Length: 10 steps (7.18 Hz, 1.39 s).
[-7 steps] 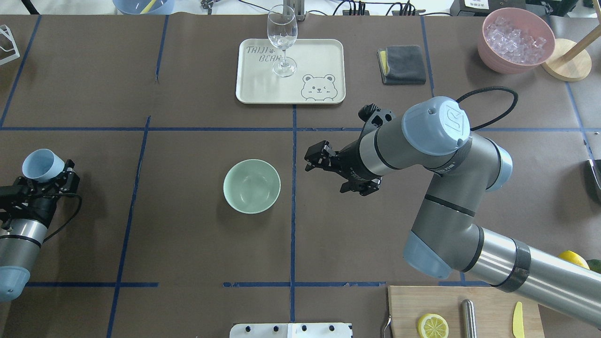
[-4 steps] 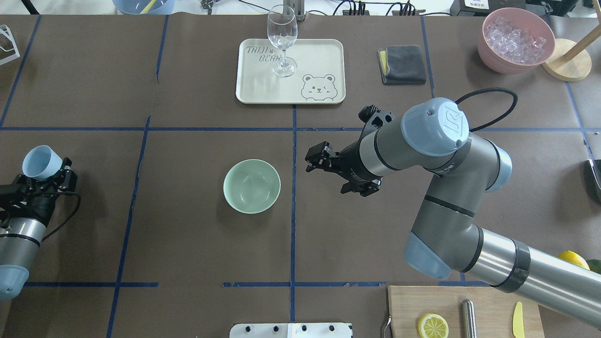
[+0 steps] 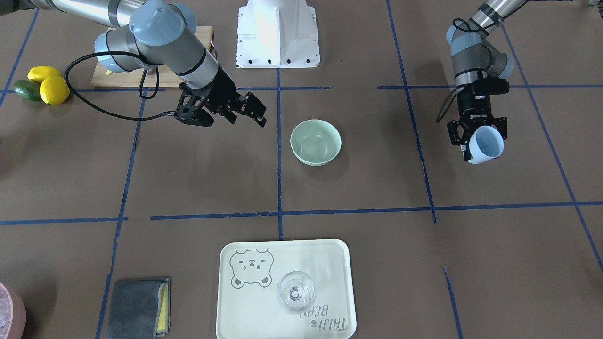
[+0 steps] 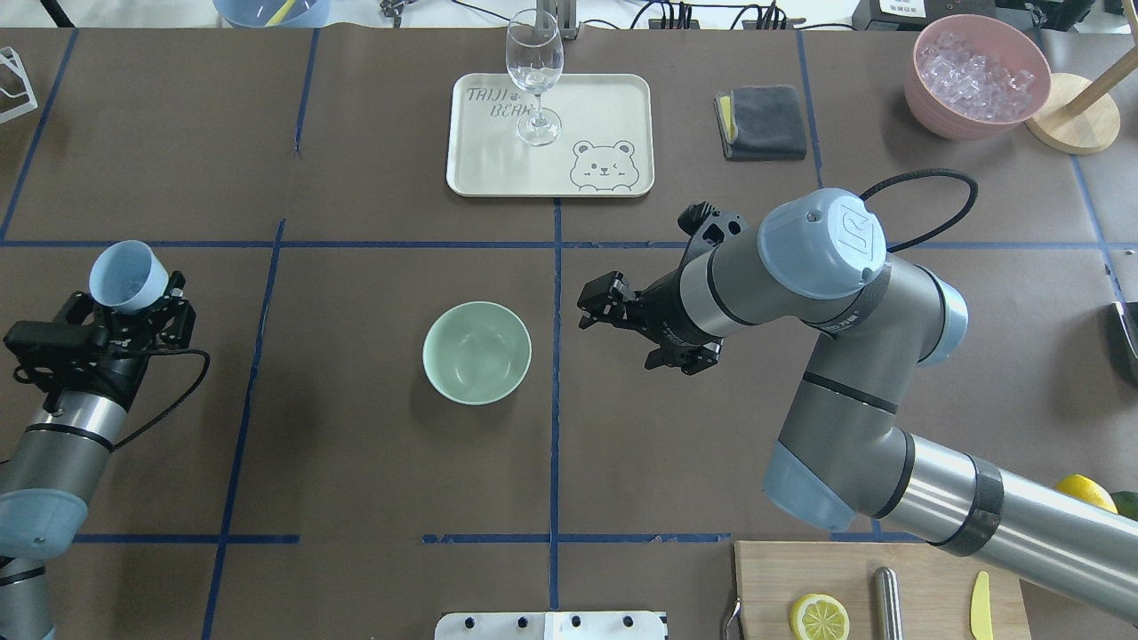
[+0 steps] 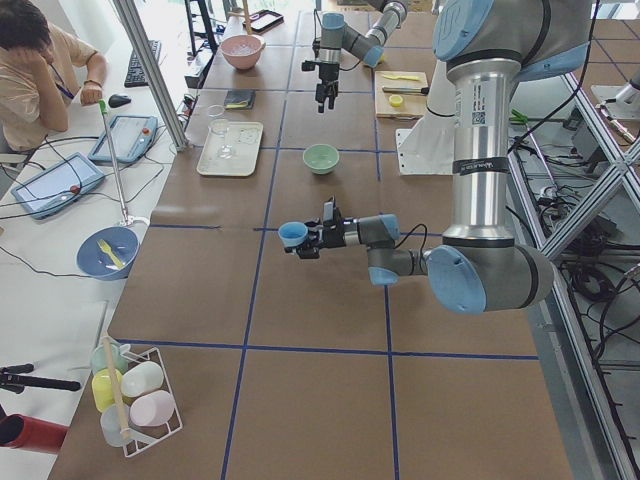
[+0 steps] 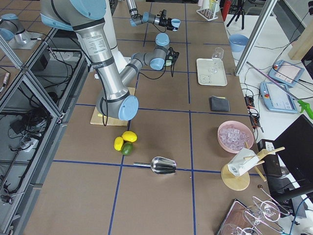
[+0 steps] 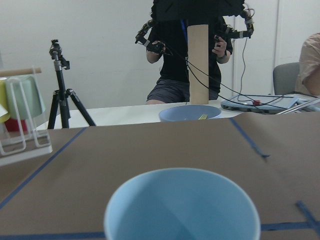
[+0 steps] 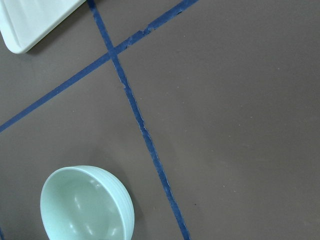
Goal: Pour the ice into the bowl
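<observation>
Front view: left end effector [image 3: 478, 137] pinching a light blue cup [image 3: 487, 147], well apart from the empty bowl [image 3: 315, 141] mid-table; overhead: right end effector [image 4: 597, 304] spread beside the bowl [image 4: 476, 352], ice [image 4: 973, 76] in the far-right-corner pink bowl [image 4: 920, 93]; pouring seemingly not begun.

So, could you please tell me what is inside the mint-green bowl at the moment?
Nothing at all: the bowl shows only its bare, glossy inside. Nothing covers it from above, so its whole floor is visible; only the table directly beneath it is hidden.
</observation>
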### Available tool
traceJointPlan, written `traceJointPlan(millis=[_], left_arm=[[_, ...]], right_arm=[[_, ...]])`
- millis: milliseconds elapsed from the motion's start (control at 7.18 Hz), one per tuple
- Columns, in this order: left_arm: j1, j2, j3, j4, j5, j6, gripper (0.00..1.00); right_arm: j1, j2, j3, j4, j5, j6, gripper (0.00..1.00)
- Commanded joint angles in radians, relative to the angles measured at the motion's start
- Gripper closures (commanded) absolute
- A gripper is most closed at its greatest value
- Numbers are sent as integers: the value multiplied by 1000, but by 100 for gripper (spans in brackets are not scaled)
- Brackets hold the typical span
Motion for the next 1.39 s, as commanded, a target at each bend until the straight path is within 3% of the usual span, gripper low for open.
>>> traceJointPlan(millis=[0,279,418,557,836,1115,1254], left_arm=[[19,-142,-82,79,-58,291,100],[77,-344,-102,376,-66,555,100],[86,-377,-124,531,-68,610,100],[86,-378,-129,649,-68,645,100],[89,-378,-155,734,-74,707,100],[89,-378,-251,947,-74,927,100],[101,-380,-241,1007,-73,993,100]], right_arm=[[-1,-15,-7,3,1,-8,0],[0,-24,-6,4,2,-8,0],[2,-33,-6,4,2,-8,0],[2,-36,-7,4,2,-8,0],[-1,-44,-10,4,1,-8,0],[-4,-44,-19,4,-1,-8,0],[-3,-44,-23,4,-1,-8,0]])
